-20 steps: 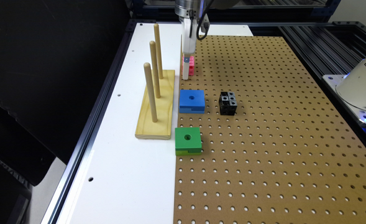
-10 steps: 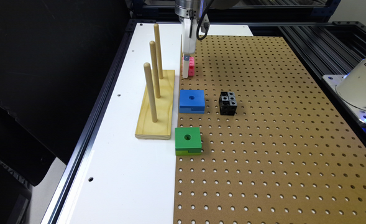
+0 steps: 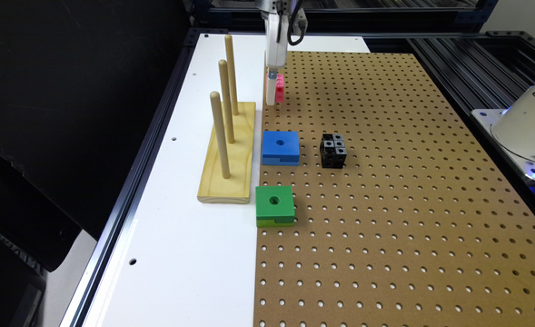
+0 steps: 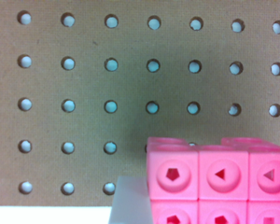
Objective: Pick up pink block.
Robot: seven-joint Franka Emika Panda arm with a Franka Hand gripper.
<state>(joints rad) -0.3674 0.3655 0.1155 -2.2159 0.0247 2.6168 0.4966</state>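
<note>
The pink block (image 3: 279, 87) is held just above the brown pegboard at the far end, close to the white strip. In the wrist view the pink block (image 4: 219, 182) looms large, its dimpled faces sharp. My gripper (image 3: 274, 96) hangs straight down over it, with its tips above the board around the block. One white finger (image 4: 129, 203) lies flat against the block's side; the other finger is hidden behind the block. The block is held clear of the board.
A wooden base with three upright pegs (image 3: 229, 150) stands on the white strip beside the block. Nearer lie a blue block (image 3: 280, 147), a black cube (image 3: 333, 150) and a green block (image 3: 274, 205). The pegboard (image 3: 408, 204) stretches wide to the exterior view's right.
</note>
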